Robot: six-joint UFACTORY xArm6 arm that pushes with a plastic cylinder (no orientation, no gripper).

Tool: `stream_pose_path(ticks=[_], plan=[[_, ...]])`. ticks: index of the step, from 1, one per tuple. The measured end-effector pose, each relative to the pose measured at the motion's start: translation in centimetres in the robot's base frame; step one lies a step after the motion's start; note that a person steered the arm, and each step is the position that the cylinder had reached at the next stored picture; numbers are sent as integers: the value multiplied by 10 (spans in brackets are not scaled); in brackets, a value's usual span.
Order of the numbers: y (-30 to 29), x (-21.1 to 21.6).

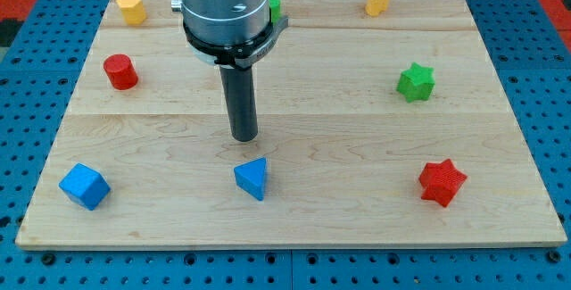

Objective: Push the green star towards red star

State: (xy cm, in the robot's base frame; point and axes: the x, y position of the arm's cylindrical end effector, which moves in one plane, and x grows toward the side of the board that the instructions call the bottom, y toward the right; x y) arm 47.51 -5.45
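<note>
- Blue pegboard lies all around the pale wooden board (294,223) that my blocks sit on
- my tip (244,137), the bottom end of the straight dark rod, sits near the middle of the board; it has no hand to spread or pinch, and it touches no block
- the small green star block (416,82) is on the view's right, well apart from my tip; the small red star block (442,183) is below it, near the view's bottom right
- just under my tip is a small blue wedge-like block (252,178), close but not touching
- I think the push has not begun; I am on the reaching step
- next I should bring my tip round above the green star, on the side toward the view's top, then push down toward the red star; I must steer clear of the blue block on the way
</note>
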Motion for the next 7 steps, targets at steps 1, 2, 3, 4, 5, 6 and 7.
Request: stream_pose_path(ticks=[1, 2, 3, 4, 5, 6, 7], plan=[[0, -2], [6, -11], [32, -23], [47, -64], [95, -118], [163, -141], [209, -137]])
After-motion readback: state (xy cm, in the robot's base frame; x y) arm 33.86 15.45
